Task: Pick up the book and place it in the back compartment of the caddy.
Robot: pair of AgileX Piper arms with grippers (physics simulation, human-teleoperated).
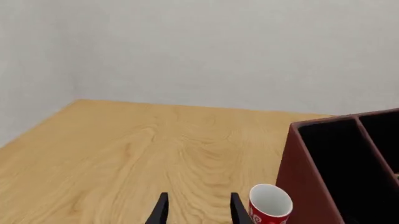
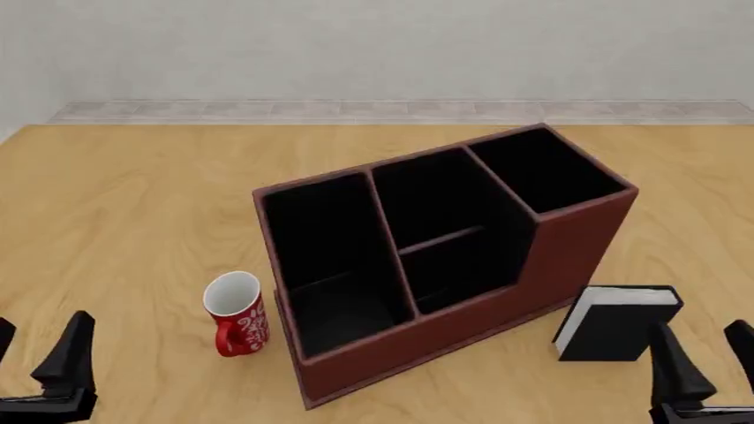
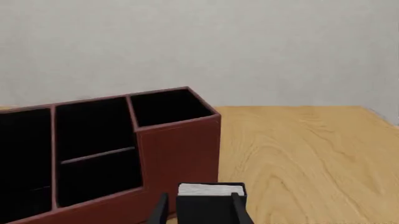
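Front view has the book (image 2: 613, 325) standing upright on the surface near the right end of the front edge, just beside the caddy (image 2: 566, 247); right claw (image 2: 704, 371) is spread open right in front of it, holding nothing; left claw (image 2: 41, 362) is open and empty too, near the mug (image 2: 237, 313).

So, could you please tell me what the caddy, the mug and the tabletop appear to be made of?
The caddy looks like red-brown leather or leatherette: matte outer walls with a thin raised rim, and flat black lining inside. The mug seems to be glazed ceramic, with a smooth white interior and a red outside bearing a white pattern. The tabletop looks like light varnished wood, judging by its flowing grain, though it could be laminate.
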